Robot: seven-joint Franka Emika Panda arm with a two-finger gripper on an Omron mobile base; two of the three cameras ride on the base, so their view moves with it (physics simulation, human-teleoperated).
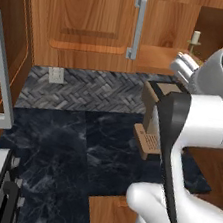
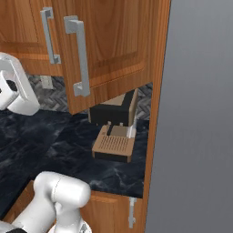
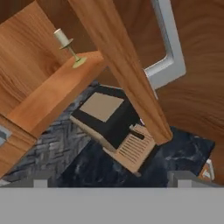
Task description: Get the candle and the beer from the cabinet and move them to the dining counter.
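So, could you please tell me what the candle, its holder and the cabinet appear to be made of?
The candle looks like matte cream wax, plain and unglossy. Its holder reads as olive-toned brass, judging by its thin stem and dish base, though rendering leaves that open. The cabinet shows warm brown wood grain with a satin finish.

Light is even and soft throughout, with no single bright source and no glare. The cabinet [image 1: 86, 24] wood renders warm and clear, while its open interior falls into brown shade behind the candle [image 1: 195, 38]. The black counter [image 1: 77, 149] shows only faint pale veining (no reflections). A dim shadow sits under the cabinet door in the right base view. All pictures look slightly soft and pixelated; edges stay straight.
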